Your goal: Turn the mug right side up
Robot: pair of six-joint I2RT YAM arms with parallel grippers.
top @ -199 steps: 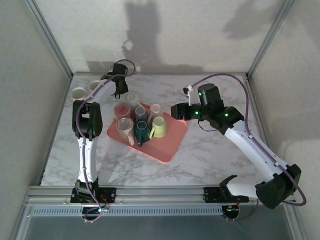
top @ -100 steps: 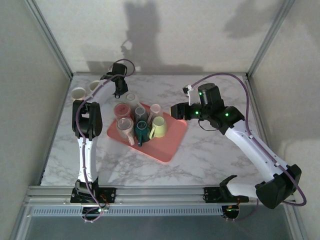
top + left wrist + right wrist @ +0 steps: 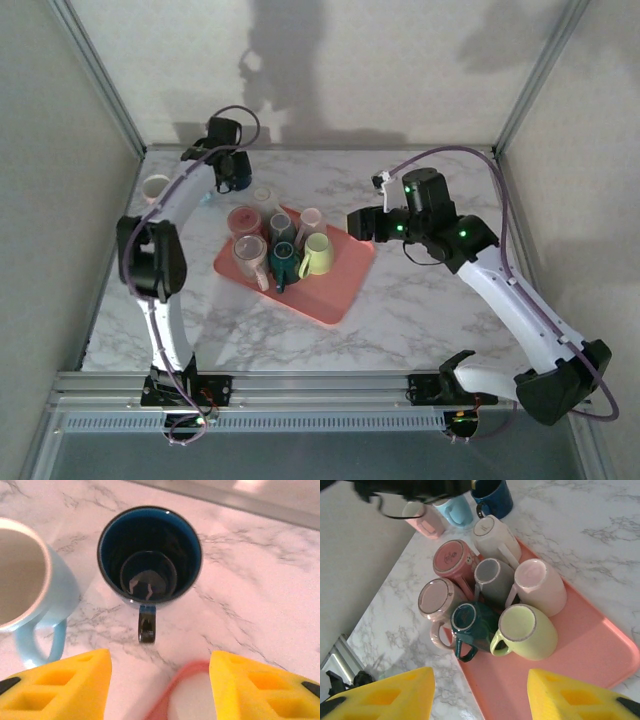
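A dark blue mug (image 3: 150, 555) stands right side up on the marble, mouth open to the camera and handle toward my left gripper (image 3: 160, 680). That gripper is open, a little back from the mug, with nothing between its yellow fingers (image 3: 60, 685). In the right wrist view the dark blue mug (image 3: 495, 495) sits just beyond the pink tray (image 3: 570, 665). Several mugs stand upside down on the tray, among them a teal mug (image 3: 472, 622) and a yellow-green mug (image 3: 525, 632). My right gripper (image 3: 480, 690) hovers open above the tray's far right corner.
A light blue mug (image 3: 25, 580) stands upright left of the dark blue one, and a pale pink mug (image 3: 422, 522) beyond it. The tray (image 3: 330, 290) lies mid-table. Walls and frame posts close in the back and sides.
My left gripper has opened and let go of the dark blue mug, then drawn up and back from it. The left arm's elbow swung left. The right arm barely shifted.
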